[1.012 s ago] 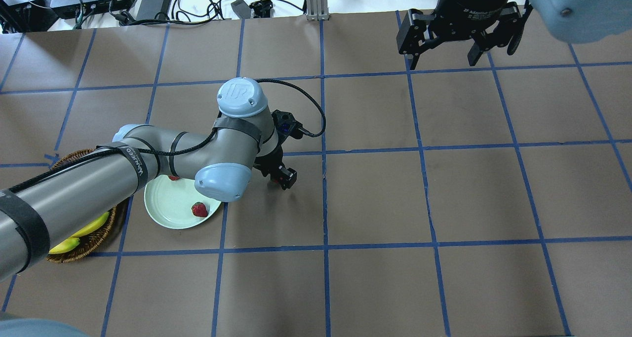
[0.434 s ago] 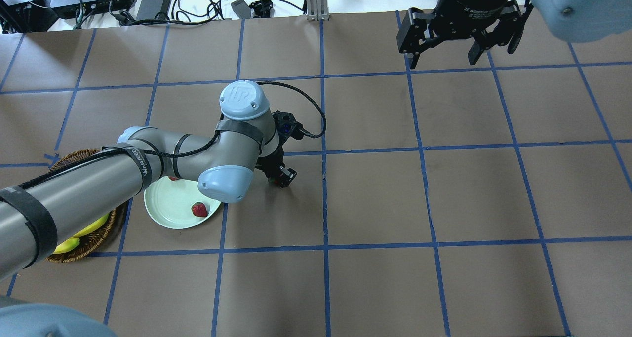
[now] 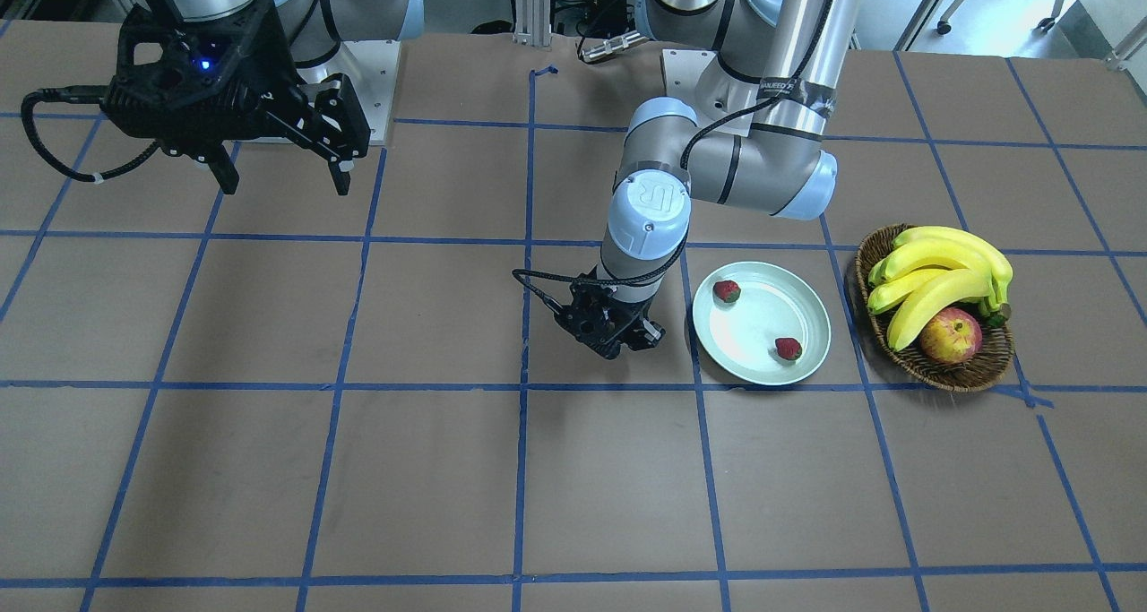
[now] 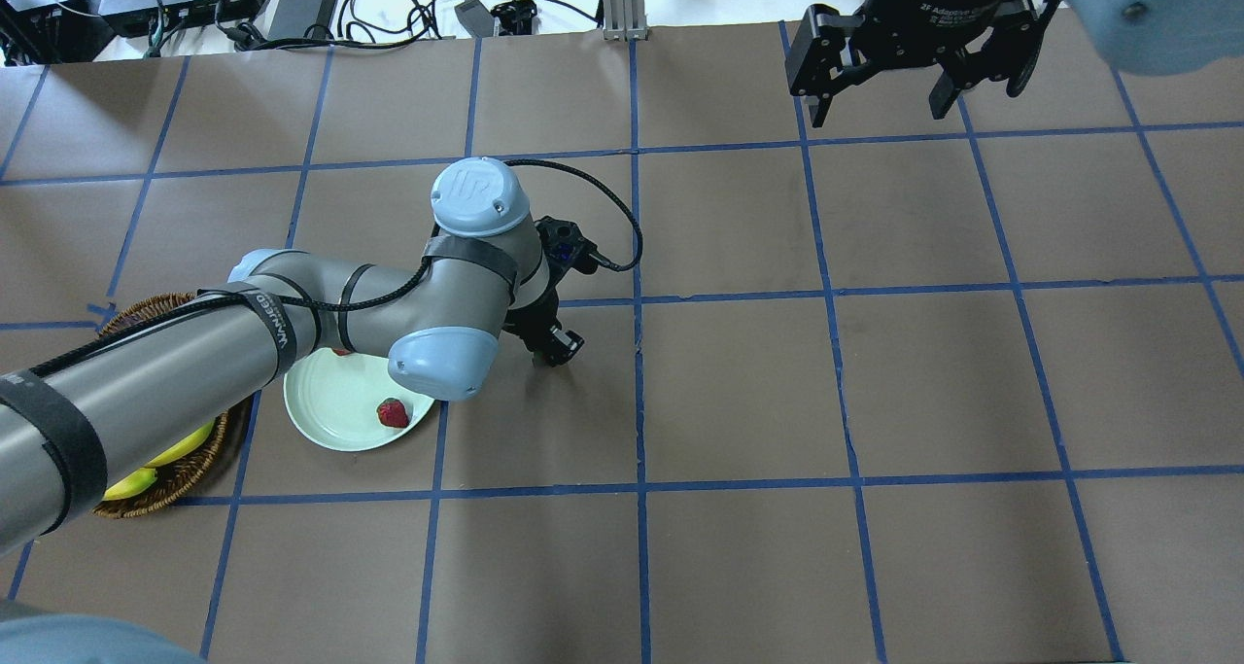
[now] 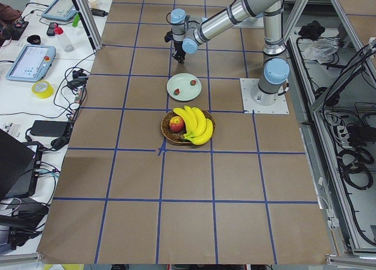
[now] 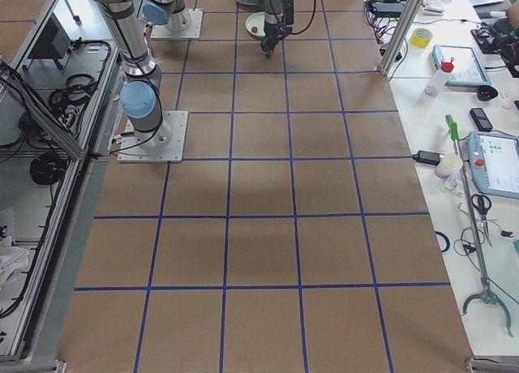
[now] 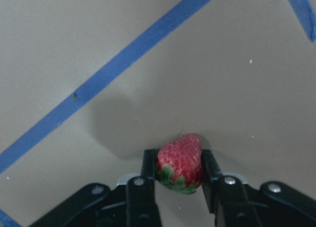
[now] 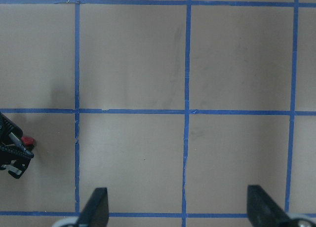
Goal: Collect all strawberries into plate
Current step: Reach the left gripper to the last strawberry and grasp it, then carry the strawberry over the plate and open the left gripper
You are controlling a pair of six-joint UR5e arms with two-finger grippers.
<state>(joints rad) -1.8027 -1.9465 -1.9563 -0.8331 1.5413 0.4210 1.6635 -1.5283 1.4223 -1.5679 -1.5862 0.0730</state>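
Left wrist-mounted: your left gripper, newly closed, clamps the last strawberry on the table; plate awaits it.

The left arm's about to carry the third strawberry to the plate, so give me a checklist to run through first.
1. Grip: ok. The left gripper is shut on the strawberry, pressing it from both sides.
2. Strawberry off the table: cannot tell.
3. Room on the plate: ok. Two strawberries lie near its rim, the middle bare.
4. Right gripper out of the way: ok. Open, far across the table.
5. Basket apart from the plate: ok.
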